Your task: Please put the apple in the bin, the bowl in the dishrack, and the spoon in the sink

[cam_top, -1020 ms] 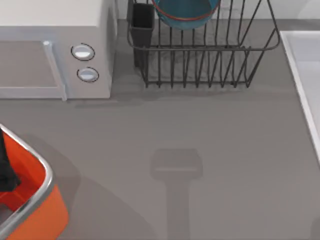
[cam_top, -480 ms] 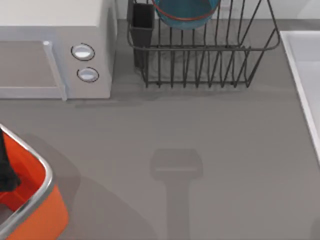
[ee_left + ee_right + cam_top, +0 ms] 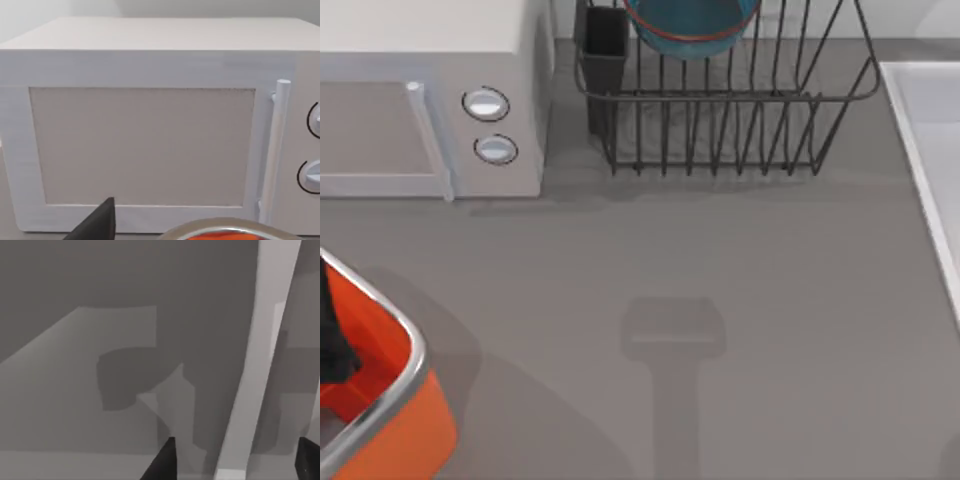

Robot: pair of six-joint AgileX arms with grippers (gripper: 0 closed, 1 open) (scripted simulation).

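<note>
- Top view: microwave (image 3: pixel 430 40) at the far left of the table (image 3: pixel 720 260), two round knobs at the right of its front.
- Dishrack (image 3: pixel 720 130) stands just right of the microwave, at the far edge. Its black cup (image 3: pixel 605 45) is at the left corner.
- Bowl (image 3: pixel 690 25) sits inside the dishrack, teal inside with an orange band, cut off by the frame's top edge.
- Sink (image 3: pixel 925 140) is at the table's right edge, with its pale raised rim towards the dishrack.
- Bin (image 3: pixel 390 410) is at the near left corner: orange, with a silver rim.
- Left gripper (image 3: pixel 332 345) shows as a dark shape over the bin's opening at the left edge. Can't tell whether it is open or closed, or whether it holds anything.
- A soft grey shadow lies on the bare table centre.
- Left wrist view: the microwave door and handle face the camera, with the knobs at the edge of the frame. A dark part of the left gripper and a curve of the bin's silver rim, with orange inside it, show at the frame's lower edge. Grip state can't be told here either.
- Right wrist view: right gripper (image 3: pixel 235 462) is open, its two dark fingertips (image 3: pixel 162 462) wide apart with nothing held between them.
- It hangs above the grey table with the sink's pale rim running under it, between the tips.
</note>
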